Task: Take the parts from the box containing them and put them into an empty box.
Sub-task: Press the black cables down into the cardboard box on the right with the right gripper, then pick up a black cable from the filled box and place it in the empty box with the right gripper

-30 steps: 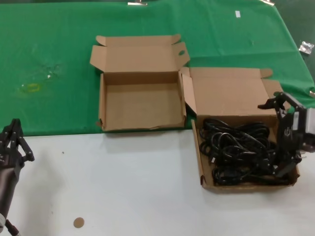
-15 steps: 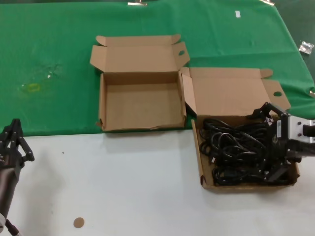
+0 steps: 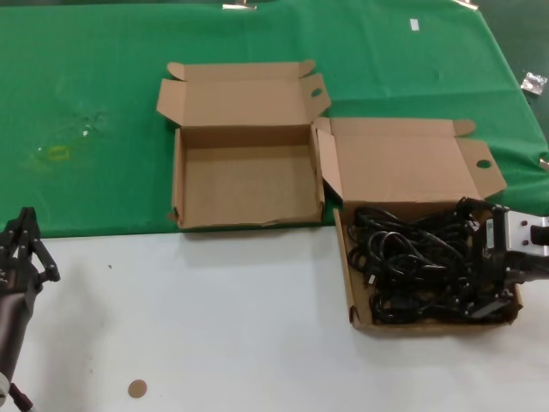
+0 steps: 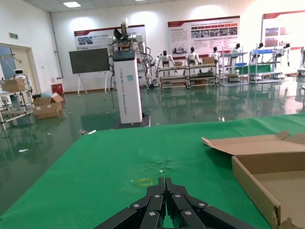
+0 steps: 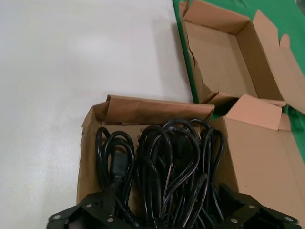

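Note:
Black power cords (image 3: 412,262) lie in loose loops filling the right cardboard box (image 3: 346,283), whose lid flap has a round hole (image 3: 484,164). My right gripper (image 3: 482,257) is open and low in this box at its right end, its fingers either side of the cords. In the right wrist view the cords (image 5: 167,162) run between the spread fingers (image 5: 97,205) of that gripper (image 5: 164,212). The empty box (image 3: 178,180) with splayed notched flaps stands to the left on the green cloth, and also shows in the right wrist view (image 5: 224,57). My left gripper (image 3: 24,240) is parked at the lower left, shut (image 4: 165,185).
A green cloth (image 3: 86,86) covers the far half of the table and the near half is white (image 3: 214,326). A small brown disc (image 3: 136,389) lies near the front edge. A small packet (image 3: 533,82) lies at the far right. A yellow mark (image 3: 53,153) is on the cloth.
My right gripper has come down from above the box's right end into the cords. The left arm has not moved.

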